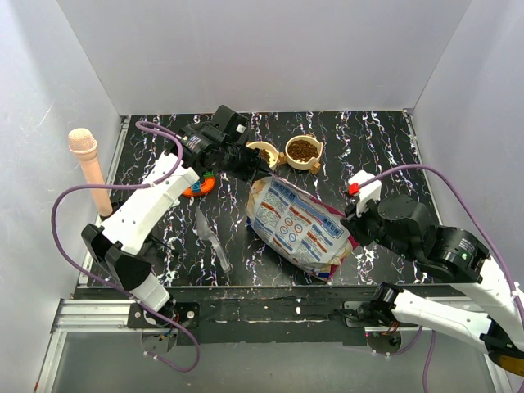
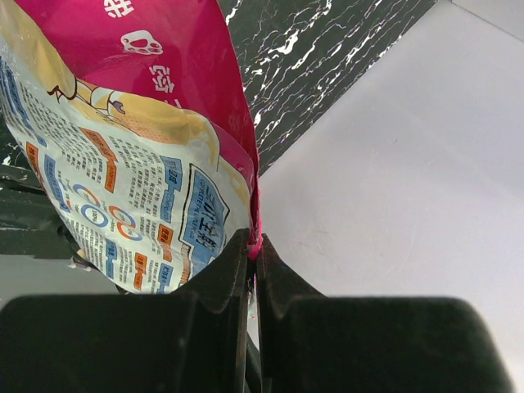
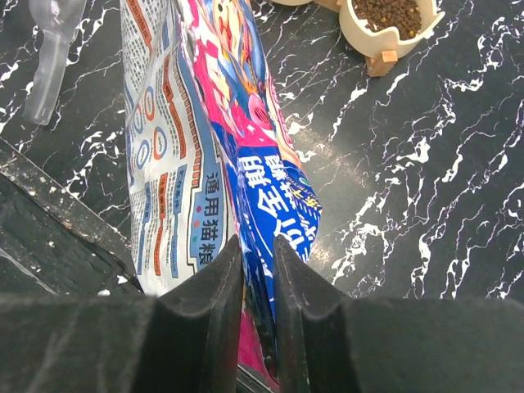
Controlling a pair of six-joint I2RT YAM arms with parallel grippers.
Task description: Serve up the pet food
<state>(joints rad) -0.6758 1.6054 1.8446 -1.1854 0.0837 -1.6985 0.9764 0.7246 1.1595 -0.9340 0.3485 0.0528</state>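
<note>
The pet food bag [image 1: 299, 225], glossy magenta and blue with a white printed back, is held up slanted above the middle of the marble table. My left gripper [image 1: 257, 170] is shut on the magenta edge of the bag [image 2: 123, 147] at its far end, with the seam pinched at the left gripper [image 2: 254, 244] tips. My right gripper [image 1: 354, 227] is shut on a fold at the near right end of the bag [image 3: 205, 147], blue film filling the gap at the right gripper [image 3: 258, 248]. Brown pet food [image 1: 303, 151] fills a cream bowl [image 3: 360, 33] beyond the bag.
A second cream bowl [image 1: 264, 152] stands left of the filled one, partly behind my left gripper. An orange toy [image 1: 201, 185] lies under the left arm. A clear plastic piece [image 1: 211, 237] lies left of the bag. A pink post [image 1: 88, 164] stands at the left wall.
</note>
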